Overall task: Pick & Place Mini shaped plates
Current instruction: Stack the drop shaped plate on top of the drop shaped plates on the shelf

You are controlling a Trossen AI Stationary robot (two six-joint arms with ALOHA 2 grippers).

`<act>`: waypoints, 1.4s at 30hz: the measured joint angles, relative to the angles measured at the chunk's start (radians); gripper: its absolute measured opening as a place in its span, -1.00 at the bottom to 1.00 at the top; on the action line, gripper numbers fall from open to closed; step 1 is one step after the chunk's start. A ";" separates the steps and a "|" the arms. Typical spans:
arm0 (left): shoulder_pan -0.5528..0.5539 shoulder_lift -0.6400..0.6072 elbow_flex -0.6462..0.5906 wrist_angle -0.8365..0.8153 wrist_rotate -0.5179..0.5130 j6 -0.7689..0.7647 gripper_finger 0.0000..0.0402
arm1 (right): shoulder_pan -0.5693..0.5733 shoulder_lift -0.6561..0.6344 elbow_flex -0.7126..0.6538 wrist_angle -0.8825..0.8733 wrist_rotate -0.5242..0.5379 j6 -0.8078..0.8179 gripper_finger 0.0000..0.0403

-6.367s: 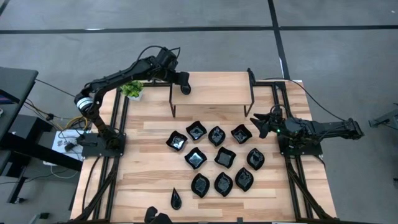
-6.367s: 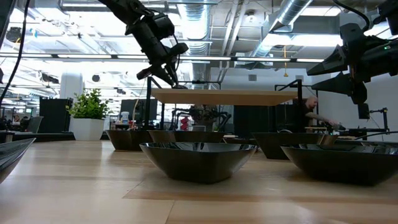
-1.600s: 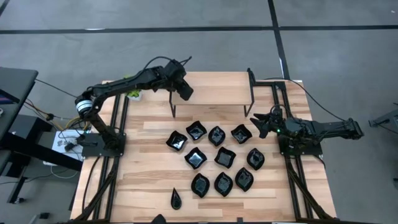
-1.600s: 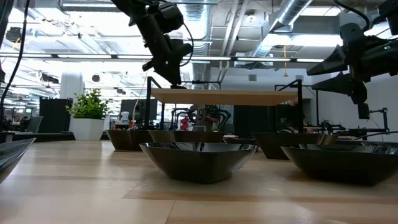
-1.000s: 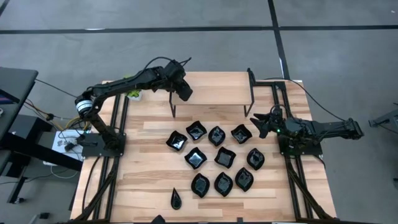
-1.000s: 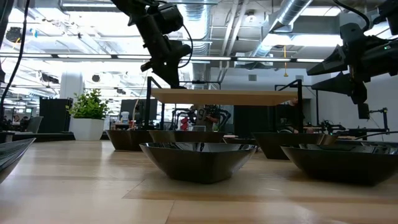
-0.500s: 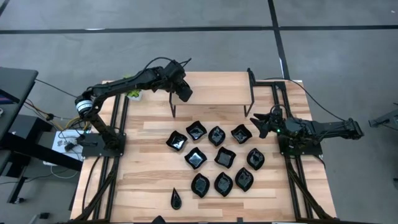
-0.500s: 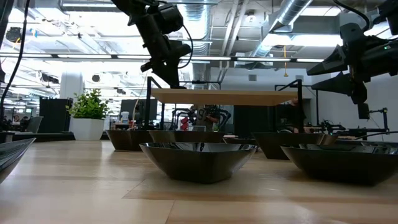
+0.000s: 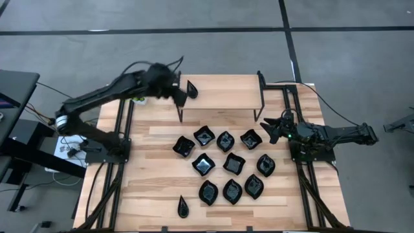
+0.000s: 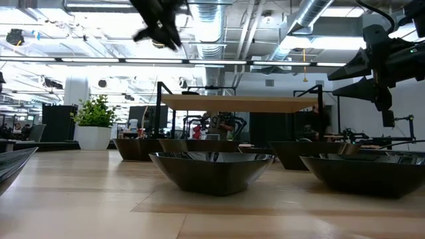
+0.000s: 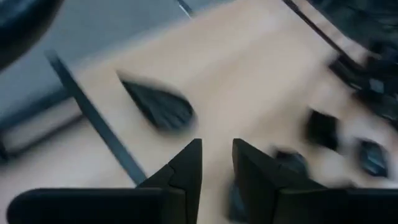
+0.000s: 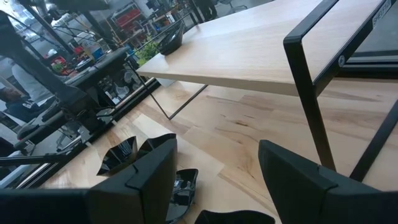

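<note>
My left gripper has pulled back toward the upper left of the high view since half a sec ago, when it sat right over the corner of the raised shelf. A teardrop plate now lies bare on that shelf corner, so I read this as one placement done and the arm on its way out for the next pick. In the left wrist view the same plate sits beyond my fingertips, nothing between them; the jaws stand part open with a narrow gap, empty.

The right gripper hasn't budged at the right edge of the table, jaws about half open, holding nothing. Its wrist view shows the shelf top w/ the teardrop far off at the upper left.

Rest of the mini plates are grouped mid-table in loose rows, plus a lone teardrop near the bottom edge, well apart from the group. So most of the job is left, I'd judge.

Hard to read: the left arm is motion-smeared in high and low views, and the left wrist pic is blurred throughout. The low view cuts the left gripper at the top edge. The plant is partly under the arm.
</note>
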 joint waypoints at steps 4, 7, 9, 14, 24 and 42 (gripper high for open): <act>-0.190 -0.090 -0.029 -0.145 0.003 -0.298 -0.55 | 0.000 0.000 0.000 0.000 0.000 0.000 0.10; -0.367 -0.119 -0.093 -0.162 0.003 -0.543 -0.55 | 0.000 0.000 0.000 0.000 0.000 0.000 0.10; -0.479 -0.119 -0.140 -0.162 0.009 -0.707 -0.55 | 0.000 0.000 0.000 0.000 0.000 0.000 0.10; -0.716 -0.084 -0.246 -0.117 0.080 -1.079 -0.55 | 0.000 0.000 0.000 0.000 0.000 0.000 0.10; -0.973 0.091 -0.437 0.370 0.074 -1.427 -0.55 | 0.000 0.000 0.000 0.000 0.000 0.000 0.10; -1.033 0.346 -0.438 0.504 0.202 -1.534 -0.55 | 0.000 0.000 0.000 -0.001 0.000 -0.001 0.10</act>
